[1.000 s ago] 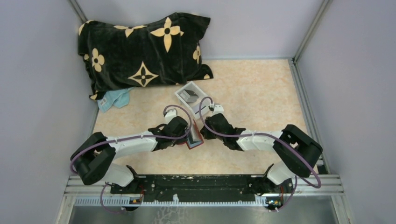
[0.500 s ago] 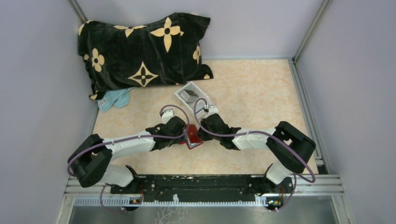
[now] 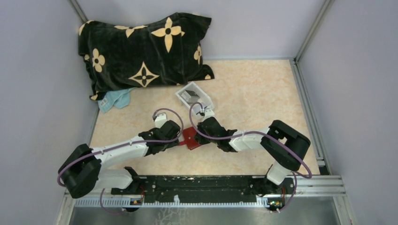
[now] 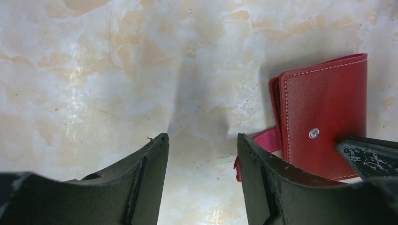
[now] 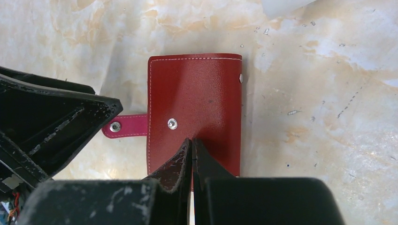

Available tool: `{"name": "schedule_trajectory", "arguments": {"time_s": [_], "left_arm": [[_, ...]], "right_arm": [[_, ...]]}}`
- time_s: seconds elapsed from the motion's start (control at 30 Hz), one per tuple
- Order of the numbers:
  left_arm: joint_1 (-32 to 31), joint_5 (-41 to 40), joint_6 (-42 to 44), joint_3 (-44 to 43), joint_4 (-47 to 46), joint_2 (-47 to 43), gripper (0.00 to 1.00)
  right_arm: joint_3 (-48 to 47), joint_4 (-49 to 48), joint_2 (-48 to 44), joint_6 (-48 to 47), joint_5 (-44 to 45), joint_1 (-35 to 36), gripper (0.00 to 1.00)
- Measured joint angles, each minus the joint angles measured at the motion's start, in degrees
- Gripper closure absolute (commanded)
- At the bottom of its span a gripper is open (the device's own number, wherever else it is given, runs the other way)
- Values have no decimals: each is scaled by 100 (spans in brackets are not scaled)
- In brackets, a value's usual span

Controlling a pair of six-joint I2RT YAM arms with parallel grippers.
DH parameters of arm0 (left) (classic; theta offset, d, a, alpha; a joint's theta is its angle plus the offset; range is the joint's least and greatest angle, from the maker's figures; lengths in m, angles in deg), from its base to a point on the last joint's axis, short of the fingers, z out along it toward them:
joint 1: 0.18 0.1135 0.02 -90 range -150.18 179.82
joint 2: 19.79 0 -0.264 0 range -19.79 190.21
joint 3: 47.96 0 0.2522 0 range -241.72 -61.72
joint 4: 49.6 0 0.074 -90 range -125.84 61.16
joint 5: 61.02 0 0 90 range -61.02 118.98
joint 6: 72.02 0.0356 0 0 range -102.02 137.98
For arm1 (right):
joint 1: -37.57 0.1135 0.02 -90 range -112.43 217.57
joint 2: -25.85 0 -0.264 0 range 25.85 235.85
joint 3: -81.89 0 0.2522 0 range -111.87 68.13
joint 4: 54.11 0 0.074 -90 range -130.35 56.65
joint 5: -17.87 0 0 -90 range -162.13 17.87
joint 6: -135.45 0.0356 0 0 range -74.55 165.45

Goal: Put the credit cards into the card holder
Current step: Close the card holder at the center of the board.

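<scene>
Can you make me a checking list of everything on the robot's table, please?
Surface: beige marbled table, no spills seen.
Job's things: red card holder lies folded shut, strap unsnapped; greyish credit cards sit in the white tray.
Clutter: black flowered pillow and blue cloth at the back left.
Claws: left claw open and empty, beside the holder; right claw shut, tips on the holder.
Cables: purple cables loop along both arms, no snag seen.
Surroundings: plain walls, metal rail at the near edge.
</scene>
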Motion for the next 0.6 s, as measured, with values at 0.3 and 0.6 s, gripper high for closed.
{"name": "schedule_trajectory", "arguments": {"time_s": [0.3, 0.6], "left_arm": [[7, -107, -398, 632, 26, -1187, 40], [7, 7, -702, 1338, -129, -2302, 42]], "right_arm": [[-46, -358, 251, 76, -26, 15, 100], [-46, -472, 310, 103, -33, 15, 100]]}}
